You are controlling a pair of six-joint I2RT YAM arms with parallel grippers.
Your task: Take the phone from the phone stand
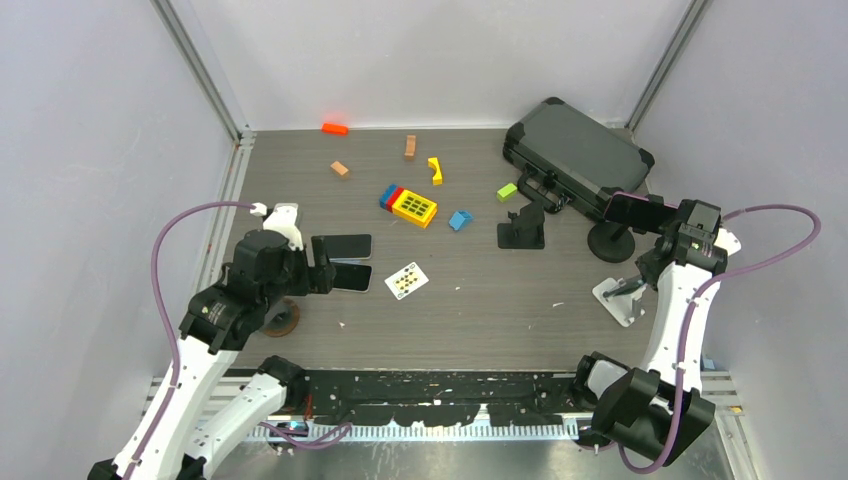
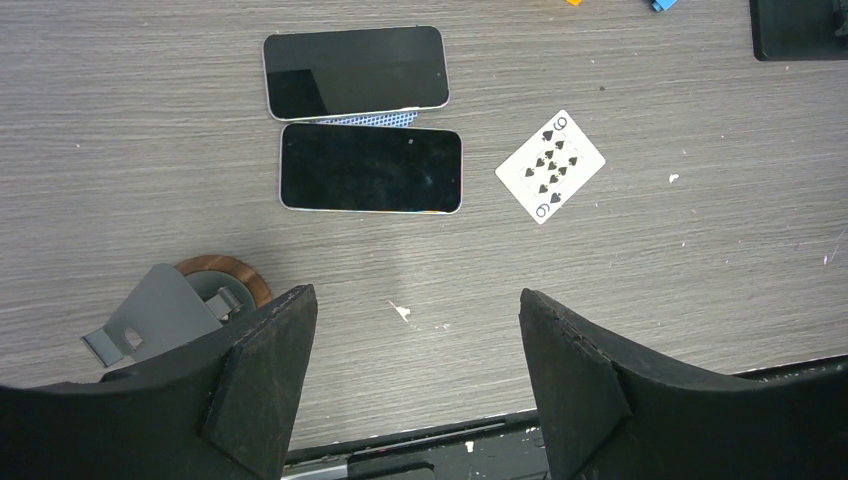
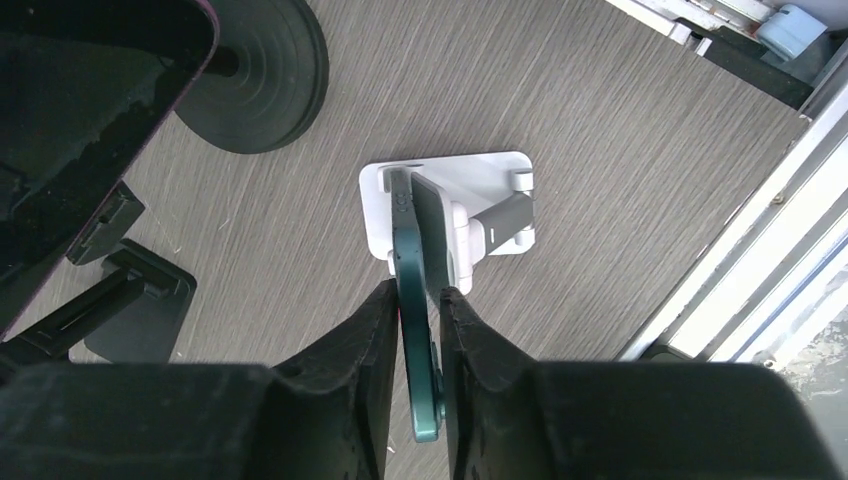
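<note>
Here the teal phone [image 3: 412, 250] stands on edge in the white phone stand [image 3: 490, 175] near the right side of the surface [image 3: 600, 140], its far end tucked into the stand's front lip and its back leaning against the grey support arm. The right jaws are not yet closed on it, one on either side of the phone at its near end, with the phone's edge showing between them. Just beyond the white stand sits the round black base [image 3: 265, 85] of another stand, which holds a dark phone with a purple rim [image 3: 80, 130] up off the surface. A flat black stand [image 3: 130, 320] lies to the left of that. On the other side of the surface the left jaws stand wide open and hold nothing, hanging above bare wood grain. Ahead of them two dark-screened phones [image 2: 355, 72] [image 2: 370, 168] lie flat side by side, a blue-backed card [image 2: 372, 119] peeking out between them, and a nine of spades [image 2: 551, 165] lies face up just to their right. A grey stand on a round wooden base [image 2: 150, 315] sits beside the left one of those open jaws
</note>
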